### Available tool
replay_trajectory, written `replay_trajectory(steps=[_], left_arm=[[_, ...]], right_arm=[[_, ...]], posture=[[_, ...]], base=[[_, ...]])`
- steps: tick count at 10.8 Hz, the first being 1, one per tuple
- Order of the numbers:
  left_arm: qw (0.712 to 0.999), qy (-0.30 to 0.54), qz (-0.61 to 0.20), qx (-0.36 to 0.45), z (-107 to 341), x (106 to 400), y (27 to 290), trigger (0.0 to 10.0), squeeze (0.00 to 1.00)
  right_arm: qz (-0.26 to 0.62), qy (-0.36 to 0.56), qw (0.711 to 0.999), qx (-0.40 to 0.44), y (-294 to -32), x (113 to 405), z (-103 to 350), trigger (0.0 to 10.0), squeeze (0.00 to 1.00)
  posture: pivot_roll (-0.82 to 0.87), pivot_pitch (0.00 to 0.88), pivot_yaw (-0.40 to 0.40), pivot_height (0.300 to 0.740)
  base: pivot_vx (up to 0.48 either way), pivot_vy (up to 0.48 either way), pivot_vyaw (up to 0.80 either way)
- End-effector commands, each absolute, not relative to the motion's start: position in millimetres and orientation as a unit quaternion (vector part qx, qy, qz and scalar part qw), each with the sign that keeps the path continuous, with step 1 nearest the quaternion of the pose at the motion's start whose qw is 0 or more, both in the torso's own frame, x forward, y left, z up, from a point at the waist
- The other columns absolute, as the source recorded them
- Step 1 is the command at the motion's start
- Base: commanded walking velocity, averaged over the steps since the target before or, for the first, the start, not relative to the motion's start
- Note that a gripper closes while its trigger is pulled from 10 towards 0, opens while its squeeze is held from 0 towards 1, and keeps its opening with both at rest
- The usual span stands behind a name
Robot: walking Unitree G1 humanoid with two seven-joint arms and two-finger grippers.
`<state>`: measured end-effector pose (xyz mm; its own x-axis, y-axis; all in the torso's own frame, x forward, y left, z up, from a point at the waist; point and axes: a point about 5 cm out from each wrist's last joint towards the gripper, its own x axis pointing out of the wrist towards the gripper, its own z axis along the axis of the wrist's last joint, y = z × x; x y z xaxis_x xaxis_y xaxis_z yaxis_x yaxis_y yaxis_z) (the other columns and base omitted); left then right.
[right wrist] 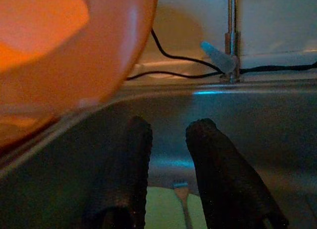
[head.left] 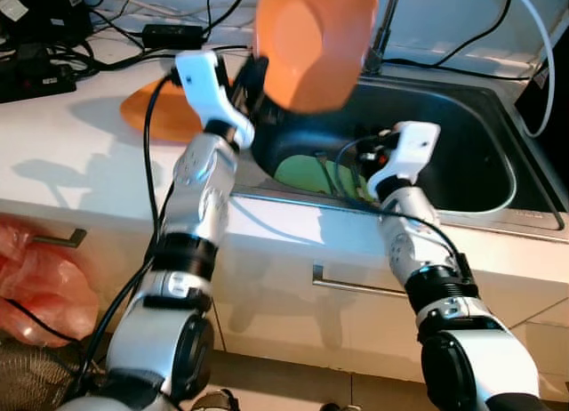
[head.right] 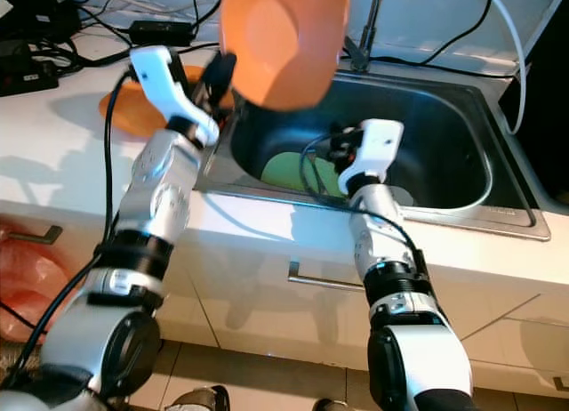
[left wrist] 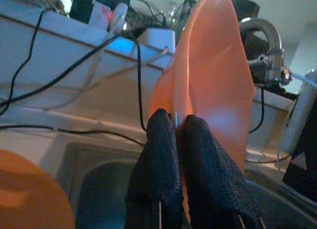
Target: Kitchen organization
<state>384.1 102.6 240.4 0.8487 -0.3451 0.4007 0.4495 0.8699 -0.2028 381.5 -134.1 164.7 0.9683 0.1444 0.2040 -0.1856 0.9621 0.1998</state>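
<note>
An orange bowl (head.left: 316, 42) hangs tilted on its side above the sink's left rim. My left gripper (left wrist: 178, 122) is shut on its rim, reaching up from the counter side (head.left: 253, 77). The dark steel sink (head.left: 462, 153) holds a light green plate (head.left: 302, 173) with a fork (right wrist: 182, 194) lying on it. My right gripper (right wrist: 168, 130) is held above the sink, open, with nothing between its fingers. An orange plate (head.left: 156, 113) lies flat on the white counter left of the sink.
The faucet (head.left: 382, 28) stands behind the sink. Black cables and power adapters (head.left: 44, 64) crowd the counter's back left. A red plastic bag (head.left: 36, 269) hangs below the counter at left. Drawer handles (head.left: 356, 286) line the cabinet front.
</note>
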Motion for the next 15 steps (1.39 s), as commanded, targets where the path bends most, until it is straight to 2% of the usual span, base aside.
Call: replay_trajectory(steps=[1,6,15], left_arm=[[0.944,-0.193,-0.240,-0.119,247.6,379.1,100.3,10.0,0.00],[0.947,-0.166,-0.259,-0.095,234.8,373.6,109.3,10.0,0.00],[0.932,-0.164,-0.299,-0.123,237.9,363.0,109.7,10.0,0.00]], right_arm=[[0.095,-0.106,0.981,0.133,-136.6,382.8,173.0,10.0,0.00],[0.135,-0.117,0.972,0.152,-140.6,380.2,177.7,10.0,0.00],[0.126,-0.101,0.975,0.150,-147.2,380.2,172.8,10.0,0.00]], posture=[[0.05,0.065,-0.029,0.740],[0.05,0.067,-0.031,0.740],[0.06,0.069,-0.040,0.740]], base=[[0.000,0.000,0.00],[0.000,0.000,0.00],[0.000,0.000,0.00]])
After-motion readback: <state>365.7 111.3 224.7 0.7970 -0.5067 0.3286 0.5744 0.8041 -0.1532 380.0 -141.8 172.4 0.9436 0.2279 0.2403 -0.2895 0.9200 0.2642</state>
